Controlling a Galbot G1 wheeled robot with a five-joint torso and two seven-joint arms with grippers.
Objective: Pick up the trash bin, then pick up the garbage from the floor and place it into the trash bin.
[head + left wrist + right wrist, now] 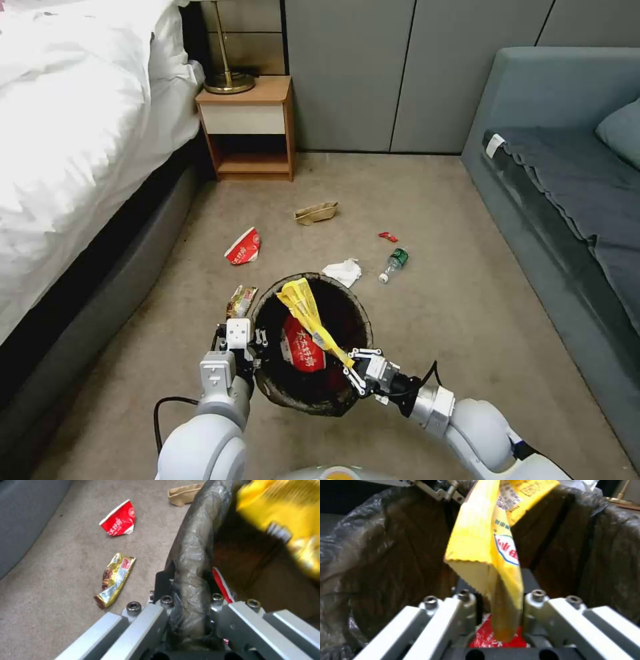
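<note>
The trash bin [361, 313], round with a dark bag liner over its rim, hangs just above the carpet in front of me. My left gripper [256, 341] is shut on the rim's near-left side, and the liner-covered rim [195, 545] runs between its fingers. My right gripper [354, 374] is over the bin's near-right edge, opening on a long yellow wrapper [305, 308] that sticks up across the opening. A crushed red-and-white cup [300, 348] lies inside. In the right wrist view the yellow wrapper [480, 542] stands between the fingers, above the red cup [483, 638] and the liner [386, 545].
Garbage on the carpet: a red-and-white cup [243, 247], tan paper [317, 212], a small red wrapper [388, 237], a green bottle [394, 263], white tissue [343, 271] and a gold wrapper [241, 300]. A bed [60, 133] stands left, a nightstand [250, 127] behind, a sofa [567, 187] right.
</note>
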